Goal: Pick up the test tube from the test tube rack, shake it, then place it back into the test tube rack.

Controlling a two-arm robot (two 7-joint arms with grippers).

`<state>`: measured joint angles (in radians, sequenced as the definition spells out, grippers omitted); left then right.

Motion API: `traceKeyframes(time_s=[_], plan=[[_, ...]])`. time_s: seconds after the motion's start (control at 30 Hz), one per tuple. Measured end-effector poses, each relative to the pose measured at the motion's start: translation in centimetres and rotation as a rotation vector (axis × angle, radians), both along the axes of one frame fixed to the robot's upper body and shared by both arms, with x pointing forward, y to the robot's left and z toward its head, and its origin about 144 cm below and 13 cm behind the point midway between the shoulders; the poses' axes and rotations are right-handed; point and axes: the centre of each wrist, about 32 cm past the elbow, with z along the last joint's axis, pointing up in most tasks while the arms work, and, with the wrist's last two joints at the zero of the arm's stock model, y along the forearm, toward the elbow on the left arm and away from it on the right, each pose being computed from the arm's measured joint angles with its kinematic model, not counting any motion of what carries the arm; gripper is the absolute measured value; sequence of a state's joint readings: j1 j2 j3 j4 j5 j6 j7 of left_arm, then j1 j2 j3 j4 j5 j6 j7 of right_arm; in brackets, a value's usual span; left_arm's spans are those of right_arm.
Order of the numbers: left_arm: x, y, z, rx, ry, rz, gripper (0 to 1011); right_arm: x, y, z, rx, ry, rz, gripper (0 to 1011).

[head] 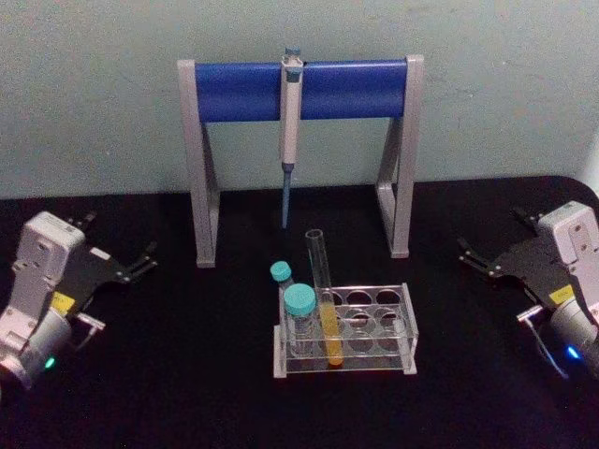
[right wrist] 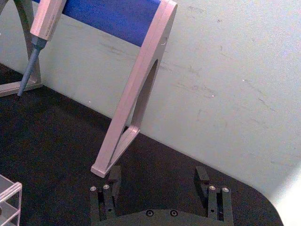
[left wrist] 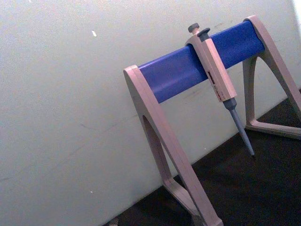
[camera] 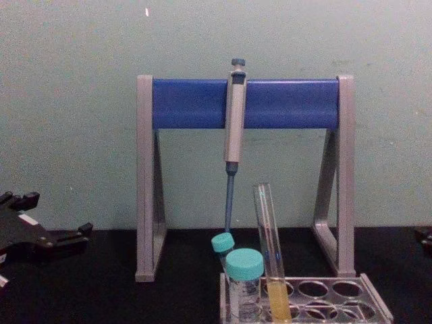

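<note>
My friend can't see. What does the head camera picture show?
A glass test tube with yellow-orange liquid leans in a clear rack beside two teal-capped vials on a black table. Behind is a blue-barred stand holding a pipette; the left tool and right tool rest open at either side.

You are looking at a lab bench [head: 140, 393]: a pipette [head: 291, 122] hangs from a blue-barred stand [head: 243, 91], and a clear test tube rack [head: 409, 325] holds a test tube [head: 324, 299] of yellow-orange liquid beside teal-capped vials [head: 300, 316].
</note>
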<state>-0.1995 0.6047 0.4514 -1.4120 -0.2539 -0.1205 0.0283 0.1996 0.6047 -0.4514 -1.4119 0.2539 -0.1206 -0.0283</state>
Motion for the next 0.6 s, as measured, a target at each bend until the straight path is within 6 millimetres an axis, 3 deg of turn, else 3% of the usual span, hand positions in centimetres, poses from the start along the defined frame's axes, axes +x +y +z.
traceKeyframes(time_s=[0.6], plan=[[0.00, 0.00, 0.00, 0.000, 0.000, 0.000, 1001, 0.00, 0.00, 0.00, 0.000, 0.000, 0.000, 1000]])
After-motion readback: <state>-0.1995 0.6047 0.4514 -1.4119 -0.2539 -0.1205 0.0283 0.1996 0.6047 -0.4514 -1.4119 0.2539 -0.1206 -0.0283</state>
